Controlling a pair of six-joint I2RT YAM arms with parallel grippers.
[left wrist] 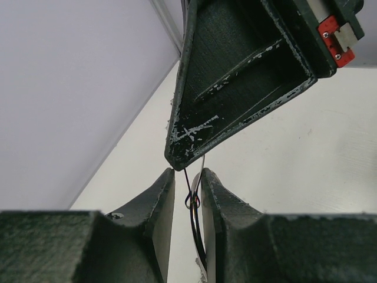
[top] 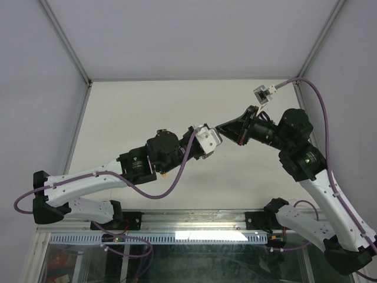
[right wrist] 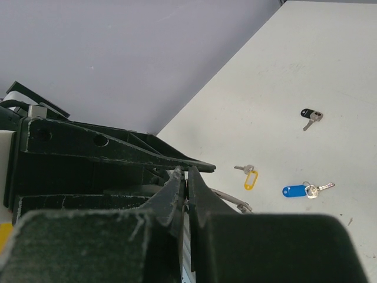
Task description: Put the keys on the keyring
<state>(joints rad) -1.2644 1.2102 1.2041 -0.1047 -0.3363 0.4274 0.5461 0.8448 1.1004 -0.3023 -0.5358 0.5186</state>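
Right gripper point(right wrist: 186, 180) is pinching the keyring point(left wrist: 195, 227); left gripper point(left wrist: 187, 177) is standing narrowly parted around it. Blue-tagged key point(right wrist: 294, 191) and yellow-tagged key point(right wrist: 250, 178) are lying apart from it.

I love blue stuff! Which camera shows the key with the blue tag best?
The right wrist view: the blue-tagged key lies in plain sight on the table, near a yellow-tagged one. The top and left wrist views don't show it.
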